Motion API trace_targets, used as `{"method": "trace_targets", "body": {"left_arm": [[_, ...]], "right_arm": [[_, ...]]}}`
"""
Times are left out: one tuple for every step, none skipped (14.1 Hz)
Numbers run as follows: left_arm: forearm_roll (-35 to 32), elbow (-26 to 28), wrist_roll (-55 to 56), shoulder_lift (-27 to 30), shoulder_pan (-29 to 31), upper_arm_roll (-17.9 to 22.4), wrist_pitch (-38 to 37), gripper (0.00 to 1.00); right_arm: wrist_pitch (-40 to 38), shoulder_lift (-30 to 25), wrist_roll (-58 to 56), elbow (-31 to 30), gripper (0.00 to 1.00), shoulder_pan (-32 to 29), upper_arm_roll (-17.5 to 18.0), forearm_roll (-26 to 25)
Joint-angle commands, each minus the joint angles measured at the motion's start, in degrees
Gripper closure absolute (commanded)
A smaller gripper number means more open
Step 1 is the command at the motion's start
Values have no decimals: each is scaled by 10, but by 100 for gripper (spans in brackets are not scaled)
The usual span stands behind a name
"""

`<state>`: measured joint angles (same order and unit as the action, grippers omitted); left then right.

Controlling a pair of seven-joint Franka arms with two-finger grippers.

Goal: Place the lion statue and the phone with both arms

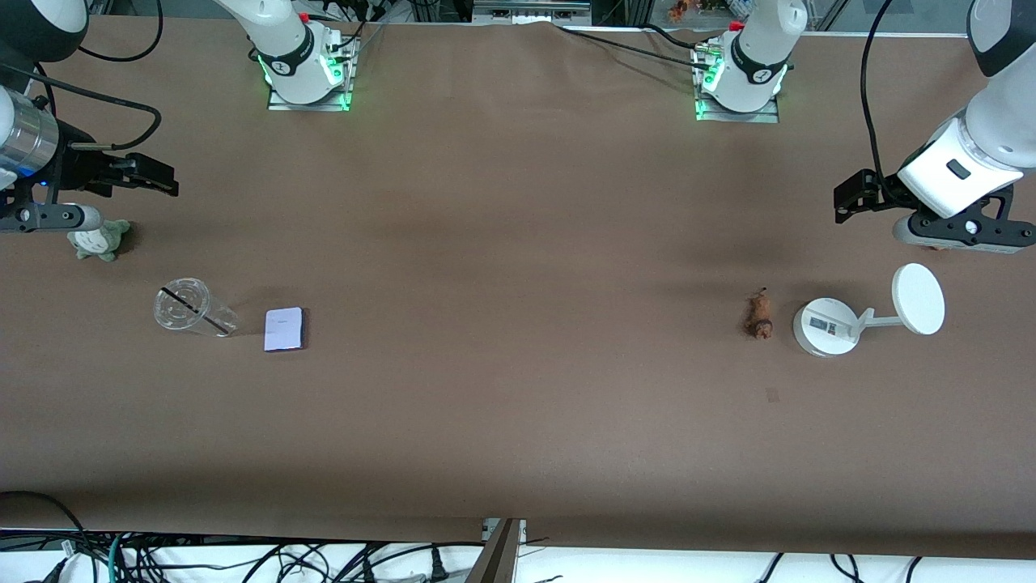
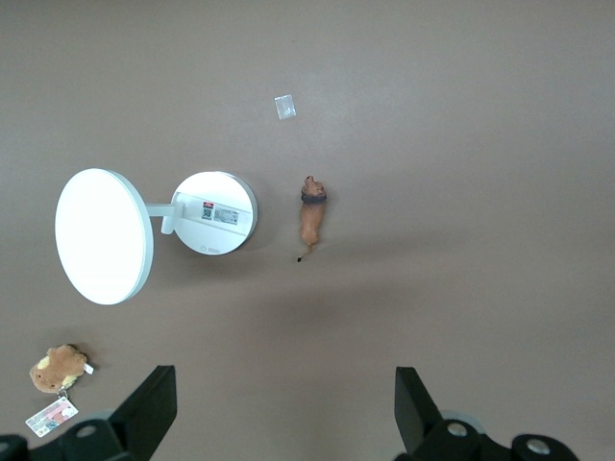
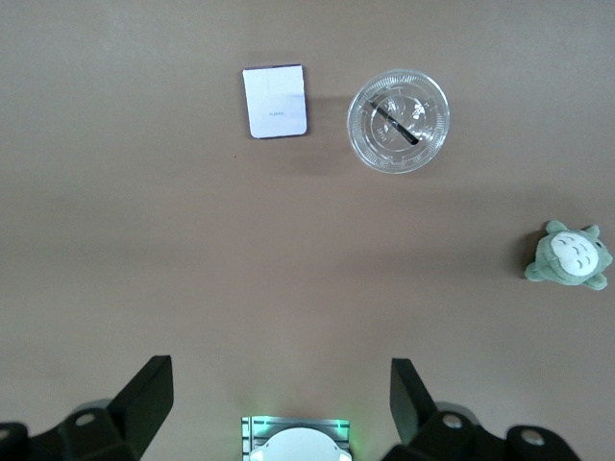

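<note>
Front view: lion statue (image 1: 759,317) lies on bench (image 1: 518,421) beside white stand (image 1: 825,326); phone (image 1: 284,329) flat beside clear cup (image 1: 193,308); left tool (image 2: 285,408) and right tool (image 3: 281,403) both hang high, fingers spread, holding nothing; fits either unpicked or already placed.

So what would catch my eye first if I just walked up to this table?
Probably the white round lamp lying at the left arm's end of the table, with the small lion statue beside it. At the right arm's end, a clear cup lies beside the phone. Both hands, left and right, hang open above the table.
</note>
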<state>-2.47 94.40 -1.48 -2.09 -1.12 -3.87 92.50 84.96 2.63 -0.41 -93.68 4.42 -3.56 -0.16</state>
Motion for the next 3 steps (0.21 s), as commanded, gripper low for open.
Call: {"method": "trace_targets", "body": {"left_arm": [[-3, -19, 6, -8, -5, 1, -15, 0], [-3, -19, 7, -8, -4, 1, -16, 0], [-3, -19, 6, -8, -5, 1, -15, 0]], "right_arm": [[4, -10, -9, -11, 0, -13, 3, 0], [4, -10, -13, -11, 0, -13, 2, 0], [2, -12, -18, -15, 0, -13, 2, 0]]}}
